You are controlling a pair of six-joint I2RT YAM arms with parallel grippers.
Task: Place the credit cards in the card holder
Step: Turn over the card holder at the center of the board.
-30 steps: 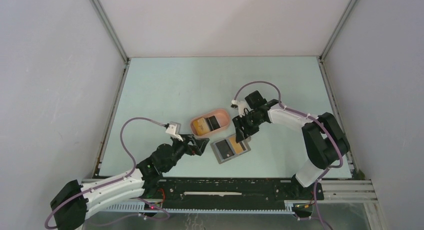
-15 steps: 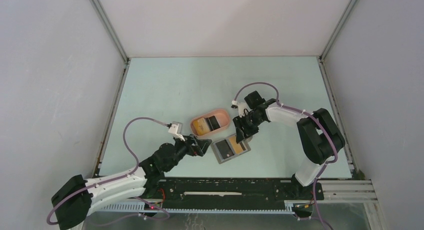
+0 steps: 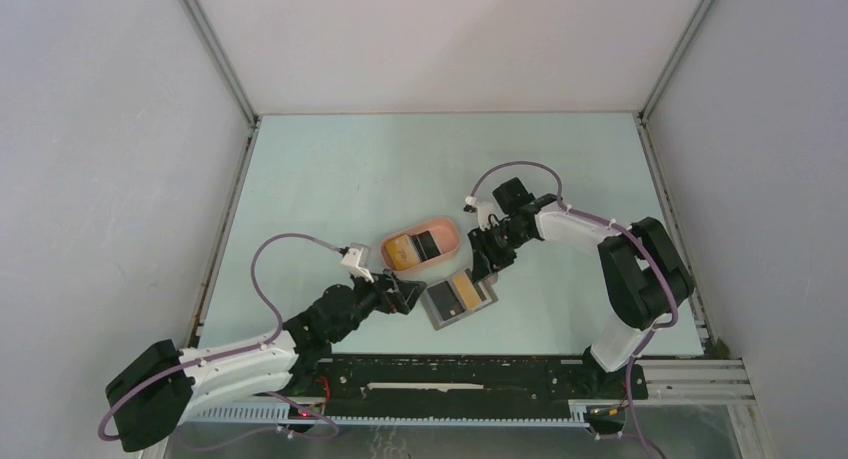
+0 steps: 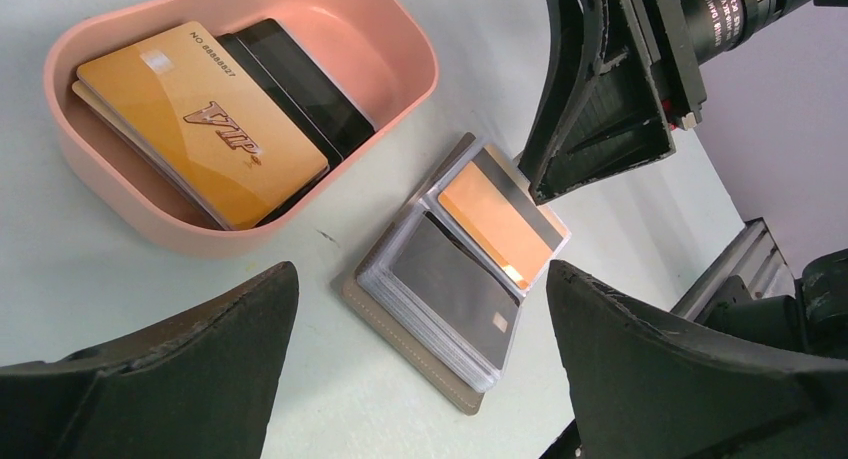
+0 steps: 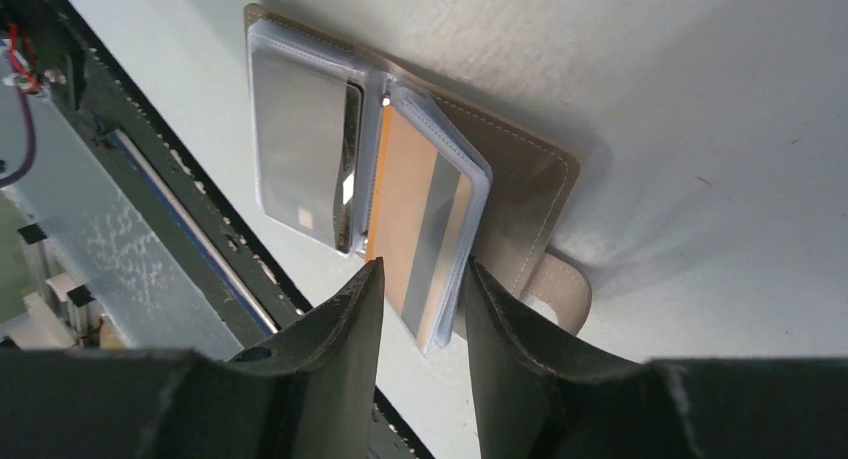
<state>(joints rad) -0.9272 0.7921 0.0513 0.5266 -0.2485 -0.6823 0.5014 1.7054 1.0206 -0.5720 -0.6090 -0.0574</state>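
Observation:
The card holder point(image 3: 458, 299) lies open on the table near the front. Its clear sleeves hold a dark card point(image 4: 450, 284) and an orange card with a silver stripe point(image 4: 490, 214). In the right wrist view the holder's tan cover point(image 5: 520, 179) and tab point(image 5: 560, 294) show. My right gripper point(image 3: 481, 271) stands over the holder's far end, its jaws a narrow gap apart point(image 5: 420, 309). The end of the orange card's sleeve point(image 5: 405, 219) lies between them, not clamped. My left gripper point(image 3: 408, 297) is wide open and empty point(image 4: 420, 379), just left of the holder.
A peach-orange oval tray point(image 3: 450, 229) stands just behind the holder. It holds a gold VIP card point(image 4: 200, 119) and dark cards point(image 4: 300, 79). The table's front edge and a black rail point(image 5: 150, 179) run close to the holder.
My left gripper has moved forward and right, closer to the holder. The holder has shifted and turned slightly. My right gripper has stayed at its far end.

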